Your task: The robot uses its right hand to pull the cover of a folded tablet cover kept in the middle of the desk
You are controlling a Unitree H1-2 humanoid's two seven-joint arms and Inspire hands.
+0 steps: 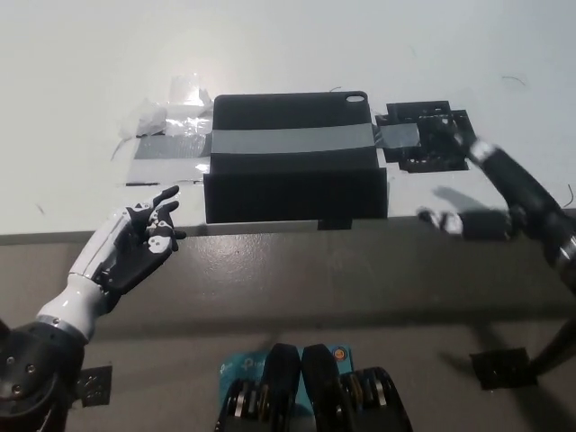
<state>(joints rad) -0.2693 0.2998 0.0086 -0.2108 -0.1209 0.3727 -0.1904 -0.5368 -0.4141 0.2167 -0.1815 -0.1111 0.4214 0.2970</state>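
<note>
The folded tablet cover (292,162) is black and lies in the middle of the white desk (81,72), its front side reaching the desk's front edge. A grey tape band (288,139) runs across its top. My black right hand (427,137) moves above the desk near the cover's right edge, by the right end of the grey band; it is open. The black forearm (517,184) comes in from the right. My white left hand (144,236) is held open above the desk's front edge, left of the cover and apart from it.
Crumpled clear tape (175,112) and a grey tape strip (166,166) lie left of the cover. The small grey and white piece (463,222) near the front edge is my right thumb. A dark floor strip (315,288) lies below the desk edge.
</note>
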